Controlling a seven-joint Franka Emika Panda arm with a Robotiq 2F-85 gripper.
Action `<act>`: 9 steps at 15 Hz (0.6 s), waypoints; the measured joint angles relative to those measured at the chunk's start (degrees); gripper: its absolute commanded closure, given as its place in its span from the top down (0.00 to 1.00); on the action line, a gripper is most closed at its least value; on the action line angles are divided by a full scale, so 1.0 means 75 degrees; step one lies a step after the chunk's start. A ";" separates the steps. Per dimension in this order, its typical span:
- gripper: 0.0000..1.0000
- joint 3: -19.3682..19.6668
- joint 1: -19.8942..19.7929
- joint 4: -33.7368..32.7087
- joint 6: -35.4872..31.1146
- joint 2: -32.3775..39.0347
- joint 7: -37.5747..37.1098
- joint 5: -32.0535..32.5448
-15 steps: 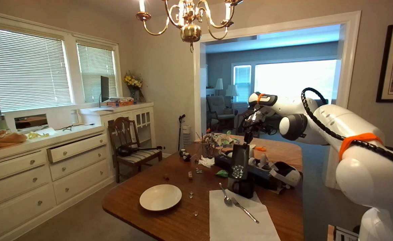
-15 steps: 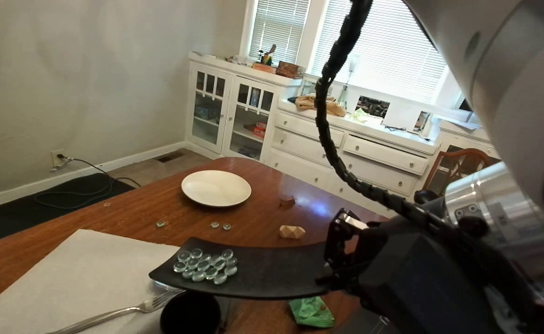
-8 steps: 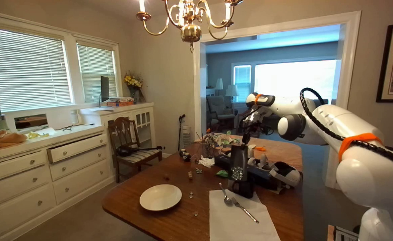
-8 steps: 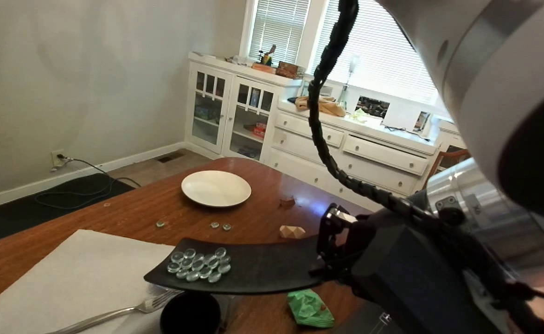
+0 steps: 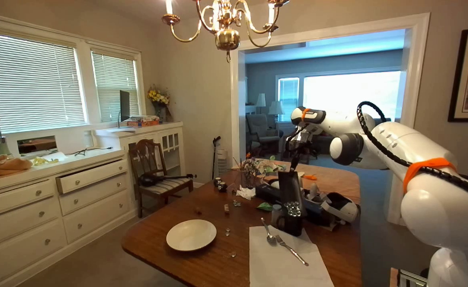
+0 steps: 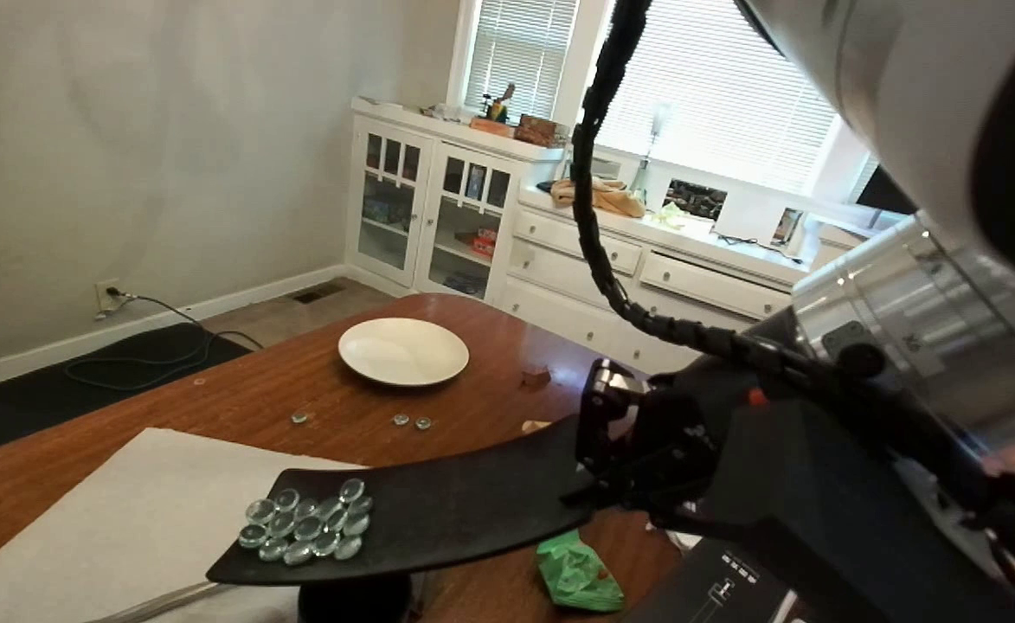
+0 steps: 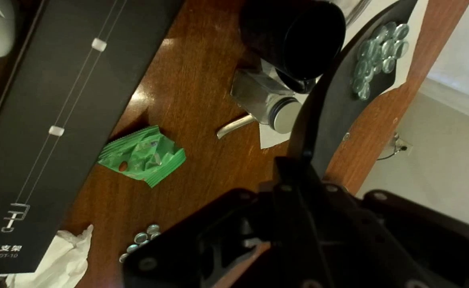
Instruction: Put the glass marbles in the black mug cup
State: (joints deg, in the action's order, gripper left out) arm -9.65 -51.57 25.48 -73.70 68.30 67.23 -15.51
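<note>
wrist view, marbles [image 7: 380,56] on tray [image 7: 338,108], well beyond tool [image 7: 298,169]

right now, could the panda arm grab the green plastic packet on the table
Probably not: the tool grips the curved black tray, loaded with glass marbles, so that would likely need setting down first. Nothing seems to cover the green plastic packet in the wrist view.
</note>
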 measured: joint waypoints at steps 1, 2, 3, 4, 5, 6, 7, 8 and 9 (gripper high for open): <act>0.02 0.0045 0.0016 0.0000 -0.0002 -0.0039 0.0069 0.0019; 0.02 0.0078 0.0029 -0.0001 -0.0030 -0.0066 0.0077 0.0022; 0.02 0.0104 0.0042 -0.0002 -0.0077 -0.0079 0.0077 0.0022; 0.02 0.0124 0.0056 -0.0001 -0.0138 -0.0078 0.0071 0.0022; 0.02 0.0144 0.0073 0.0004 -0.0186 -0.0076 0.0066 0.0022; 0.02 0.0158 0.0089 0.0006 -0.0209 -0.0072 0.0062 0.0022; 0.02 0.0167 0.0103 0.0008 -0.0214 -0.0067 0.0060 0.0022; 0.02 0.0173 0.0116 0.0009 -0.0215 -0.0062 0.0055 0.0022; 0.02 0.0175 0.0124 0.0013 -0.0215 -0.0057 0.0048 0.0022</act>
State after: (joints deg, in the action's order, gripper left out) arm -8.33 -50.64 25.58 -75.32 67.87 67.59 -15.35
